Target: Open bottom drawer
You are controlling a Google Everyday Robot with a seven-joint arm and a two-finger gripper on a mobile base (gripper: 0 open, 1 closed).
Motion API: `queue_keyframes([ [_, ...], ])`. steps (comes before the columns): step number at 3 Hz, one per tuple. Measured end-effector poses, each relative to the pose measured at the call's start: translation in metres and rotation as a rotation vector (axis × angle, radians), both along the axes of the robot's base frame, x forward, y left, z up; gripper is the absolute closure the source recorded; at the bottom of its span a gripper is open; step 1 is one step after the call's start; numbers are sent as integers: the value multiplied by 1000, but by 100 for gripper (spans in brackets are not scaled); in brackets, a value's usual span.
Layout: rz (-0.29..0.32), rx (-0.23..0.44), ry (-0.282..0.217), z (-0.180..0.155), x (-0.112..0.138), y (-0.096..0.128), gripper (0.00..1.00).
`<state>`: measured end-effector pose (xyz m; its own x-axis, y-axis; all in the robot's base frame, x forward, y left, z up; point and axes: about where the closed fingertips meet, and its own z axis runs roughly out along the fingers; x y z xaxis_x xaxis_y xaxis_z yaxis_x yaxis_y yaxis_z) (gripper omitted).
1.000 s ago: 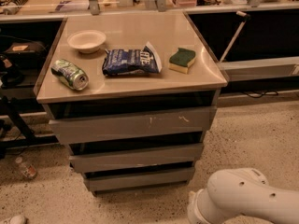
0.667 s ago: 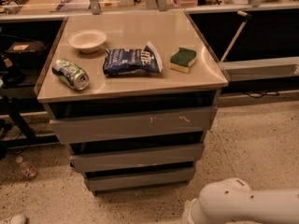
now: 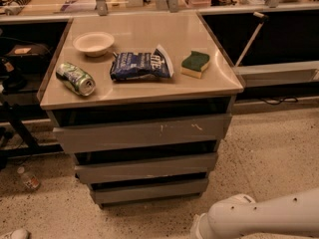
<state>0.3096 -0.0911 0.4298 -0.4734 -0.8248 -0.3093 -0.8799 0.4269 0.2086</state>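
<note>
The bottom drawer is the lowest grey slab front of the cabinet, with no handle. It looks pushed in, with only a dark gap above it. The middle drawer front and the wide top drawer front with pale scratch marks sit above it. Only a white arm link shows, at the bottom right, low over the floor and right of the bottom drawer. The gripper itself is out of view.
On the cabinet top lie a white bowl, a tipped green can, a blue chip bag and a green-yellow sponge. Dark shelving stands left, a bottle lies on the speckled floor, and a counter runs behind.
The white arm link has sunk lower in the picture and now stretches towards the right edge. The drawers and the things on top have not moved.
</note>
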Motion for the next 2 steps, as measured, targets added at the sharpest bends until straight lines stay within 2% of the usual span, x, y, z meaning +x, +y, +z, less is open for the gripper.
queue_keyframes([
  [1,2,3,-5,-14,3,5,0],
  [2,-58,24,-49,-40,27,0,0],
])
